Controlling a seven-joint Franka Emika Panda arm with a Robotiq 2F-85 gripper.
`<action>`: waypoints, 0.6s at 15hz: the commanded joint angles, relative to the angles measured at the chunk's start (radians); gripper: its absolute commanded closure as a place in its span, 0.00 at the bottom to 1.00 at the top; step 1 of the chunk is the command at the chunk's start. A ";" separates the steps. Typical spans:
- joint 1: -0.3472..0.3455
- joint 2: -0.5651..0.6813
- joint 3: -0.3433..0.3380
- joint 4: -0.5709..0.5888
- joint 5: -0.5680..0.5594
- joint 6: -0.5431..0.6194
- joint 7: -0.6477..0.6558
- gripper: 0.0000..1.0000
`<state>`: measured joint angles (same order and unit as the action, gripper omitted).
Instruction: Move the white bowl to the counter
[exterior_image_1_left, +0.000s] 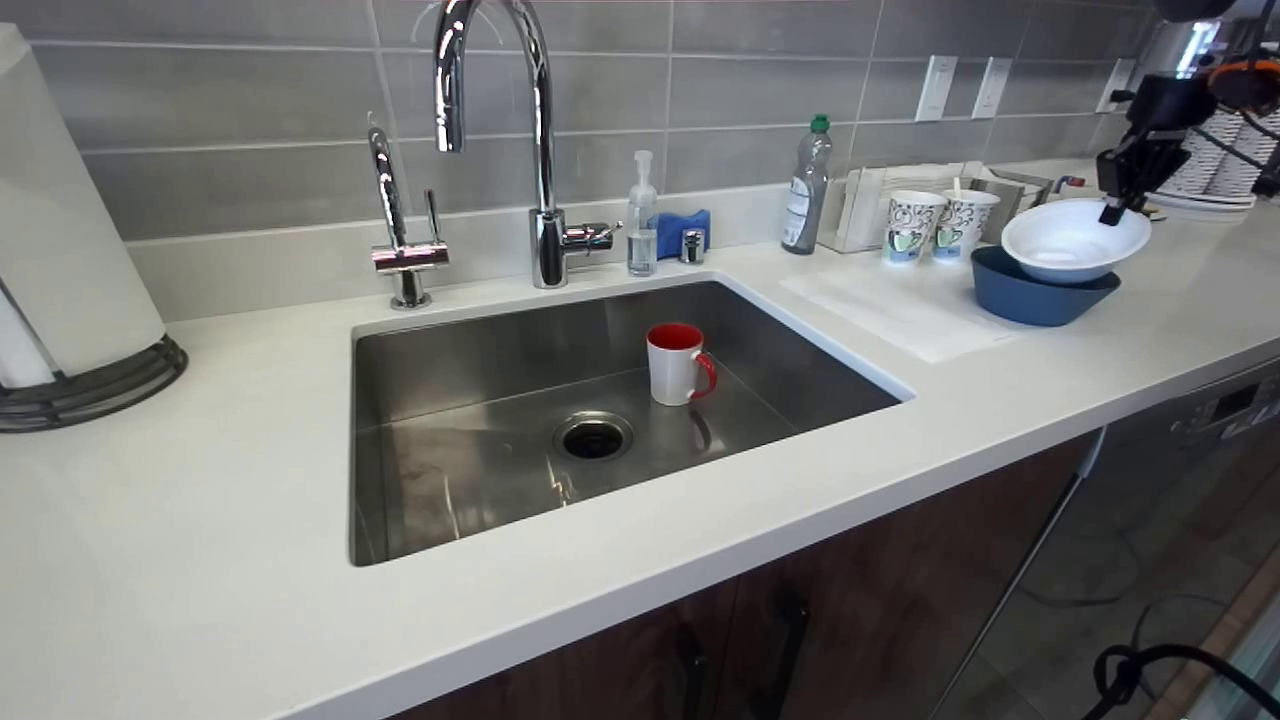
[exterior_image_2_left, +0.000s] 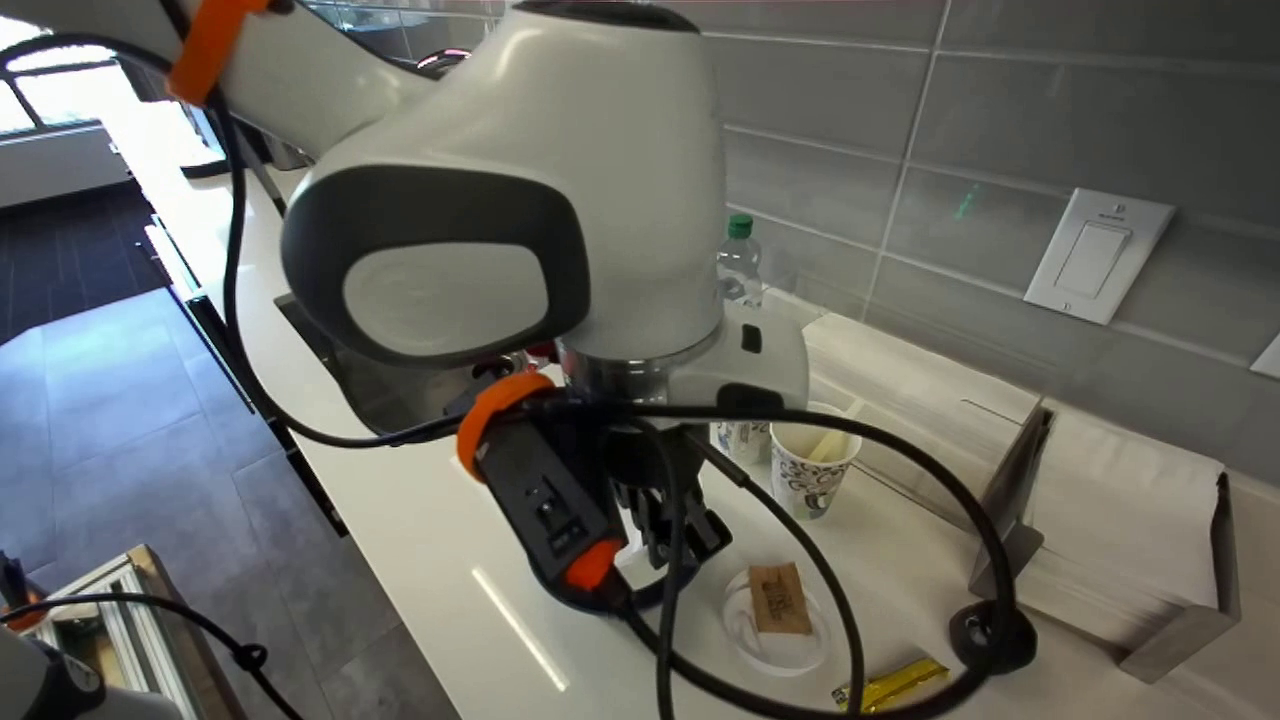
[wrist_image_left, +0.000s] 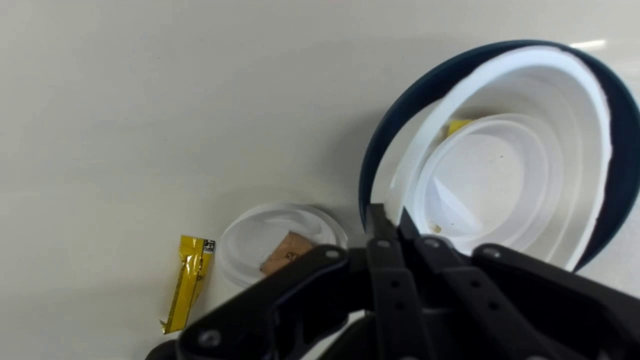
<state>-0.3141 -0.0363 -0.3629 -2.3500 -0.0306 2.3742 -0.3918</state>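
White bowl, in an exterior view, tilts over the blue bowl on the counter (contact unclear). In an exterior view, the arm mostly hides both. Wrist view: the gripper pinches the white rim, nearly closed.

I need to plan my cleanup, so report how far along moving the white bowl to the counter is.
Looks done: the pincer is closed on the rim of the white bowl.
In hand: getting it clear of the blue bowl; it is tilted over that bowl, and whether they touch I cannot tell.
Left: setting it on the counter and letting go.
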 joint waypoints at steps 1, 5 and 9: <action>-0.032 -0.014 -0.028 0.077 0.129 -0.126 -0.072 0.99; -0.070 0.033 -0.075 0.193 0.297 -0.260 -0.060 0.99; -0.104 0.109 -0.094 0.270 0.425 -0.256 0.038 0.99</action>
<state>-0.3962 -0.0109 -0.4519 -2.1637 0.2983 2.1452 -0.4170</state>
